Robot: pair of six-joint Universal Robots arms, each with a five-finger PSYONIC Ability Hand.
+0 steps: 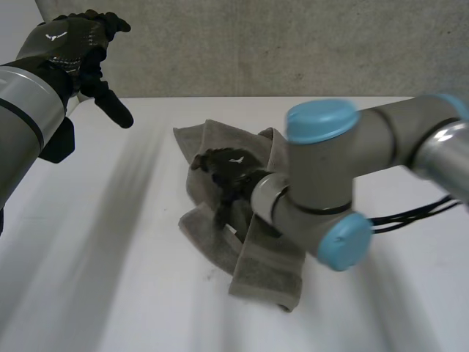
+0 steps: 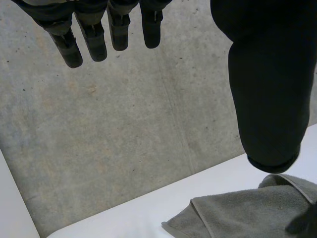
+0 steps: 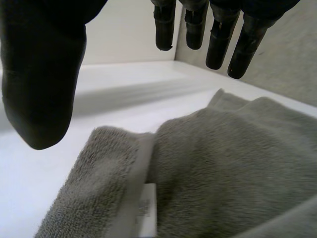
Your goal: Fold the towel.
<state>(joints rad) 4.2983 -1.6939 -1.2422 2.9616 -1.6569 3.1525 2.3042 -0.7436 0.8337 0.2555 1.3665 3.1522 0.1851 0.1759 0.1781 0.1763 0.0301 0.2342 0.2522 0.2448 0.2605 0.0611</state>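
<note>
We are looking at one white bench (image 1: pixel 110 279) with a bare grey concrete wall (image 1: pixel 256 51) behind the towel, and we are counting one grey towel (image 1: pixel 267 275) lying crumpled on that bench. Two hands are showing. The right hand (image 1: pixel 227 172) is hanging over the towel with fingers (image 3: pixel 218 44) spread and gripping nothing, and the left hand (image 1: pixel 69 44) is hanging raised, well left of the towel, fingers (image 2: pixel 94 42) straight and empty.

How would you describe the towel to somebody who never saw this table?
On the white table, look near the middle, beneath the robot's right arm. The towel lies there, a crumpled grey heap, soft and fuzzy unlike the black right hand above it.
</note>
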